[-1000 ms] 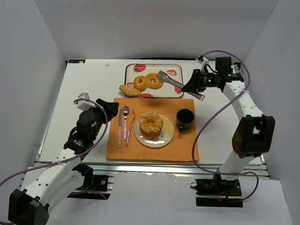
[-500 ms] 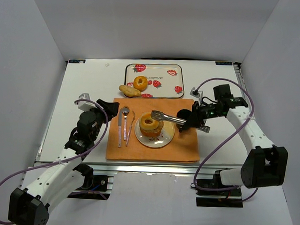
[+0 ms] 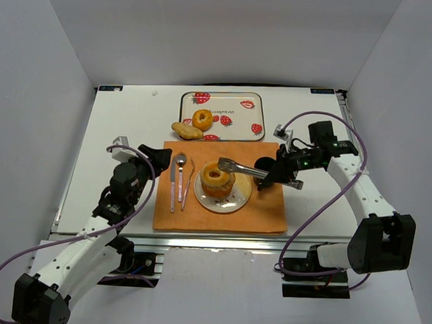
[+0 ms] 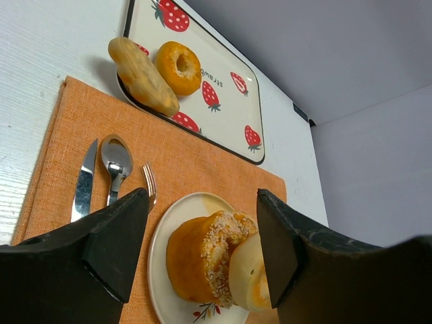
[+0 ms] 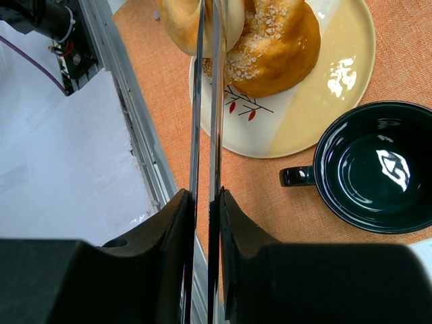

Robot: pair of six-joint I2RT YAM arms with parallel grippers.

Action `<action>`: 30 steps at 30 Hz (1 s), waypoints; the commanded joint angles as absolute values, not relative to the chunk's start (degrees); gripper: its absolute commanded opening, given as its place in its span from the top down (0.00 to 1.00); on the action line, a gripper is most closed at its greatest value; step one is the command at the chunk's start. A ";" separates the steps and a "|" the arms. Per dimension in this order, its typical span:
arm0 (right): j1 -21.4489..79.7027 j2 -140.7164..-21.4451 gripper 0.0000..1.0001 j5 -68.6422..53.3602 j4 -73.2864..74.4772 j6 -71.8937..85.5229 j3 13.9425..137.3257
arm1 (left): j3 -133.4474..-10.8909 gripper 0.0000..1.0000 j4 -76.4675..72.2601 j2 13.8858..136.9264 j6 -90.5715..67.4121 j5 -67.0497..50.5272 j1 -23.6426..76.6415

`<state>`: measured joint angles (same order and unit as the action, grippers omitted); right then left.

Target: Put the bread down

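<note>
My right gripper [image 3: 278, 176] [image 5: 202, 223] is shut on metal tongs [image 3: 239, 167] [image 5: 206, 121]. The tongs' tips grip a pale ring of bread [image 3: 215, 174] [image 5: 177, 23] [image 4: 248, 275]. It leans on a seeded orange bun [image 3: 216, 185] [image 5: 280, 47] [image 4: 196, 260] on the cream plate [image 3: 237, 199] [image 5: 331, 94] [image 4: 165, 233]. My left gripper [image 3: 150, 158] [image 4: 202, 253] is open and empty, raised over the left edge of the orange placemat [image 3: 199, 220], facing the plate.
A strawberry tray [image 3: 236, 109] [image 4: 216, 74] at the back holds a ring donut [image 3: 201, 119] [image 4: 179, 66]; a long bread [image 3: 186, 130] [image 4: 143, 75] lies over its front edge. Knife [image 3: 172, 183], spoon [image 3: 180, 173] and fork [image 3: 188, 182] lie left of the plate. A dark cup [image 5: 374, 165] stands right of it.
My right arm has carried one ring of bread in the tongs from the tray down to the plate. In the last half second it has barely moved. The left arm has stayed still.
</note>
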<state>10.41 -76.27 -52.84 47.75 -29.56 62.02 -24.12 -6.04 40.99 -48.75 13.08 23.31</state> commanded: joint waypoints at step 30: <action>10.63 -76.11 0.56 -55.90 41.75 -24.26 66.62 | -23.99 0.26 -5.80 39.81 -48.87 13.45 23.20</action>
